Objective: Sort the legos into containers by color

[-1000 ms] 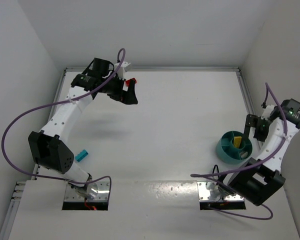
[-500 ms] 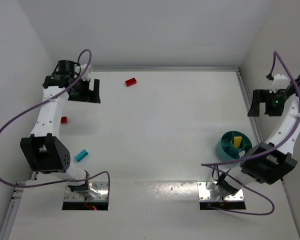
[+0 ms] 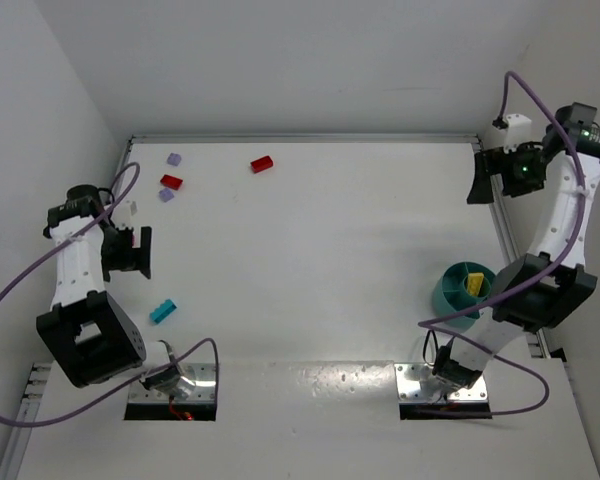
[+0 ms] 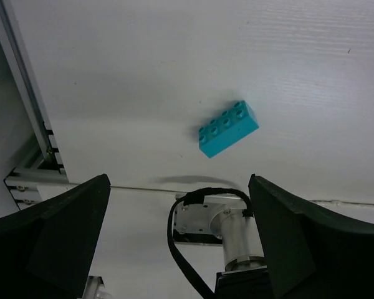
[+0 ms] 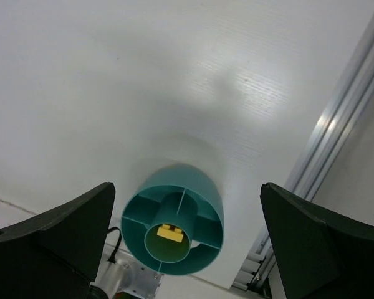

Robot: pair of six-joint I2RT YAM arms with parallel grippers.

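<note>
Teal dish [image 3: 445,298]: it sits by the right arm's base, well apart from the loose bricks. One yellow brick [image 5: 171,232] lies in what looks like its central ring, exactly as it did a second ago.
Right gripper [image 3: 490,175]: jaws are spread wide with nothing between them. A second ago it hung just over the dish; now it is raised by the far right rail [image 3: 495,215], its camera looking back down on the dish.
Left gripper [image 3: 130,252]: it is likewise wide apart and empty. It has swung from the far edge, beside the far red brick [image 3: 262,164], back to the left side.
Cyan brick [image 4: 228,129]: it lies flat on the table [image 3: 360,250] near the left arm's base, ahead of the left fingers [image 4: 56,243] but not between them.
Uncovered by the swing: a second red brick [image 3: 171,181], a far lilac brick [image 3: 174,158] and a near lilac brick [image 3: 166,195], all by the far left corner.
My read: nothing is being carried, so I count one brick sorted and six still loose, with a third red one by the left gripper. I judge the cyan one the likeliest next pick for the left arm.
</note>
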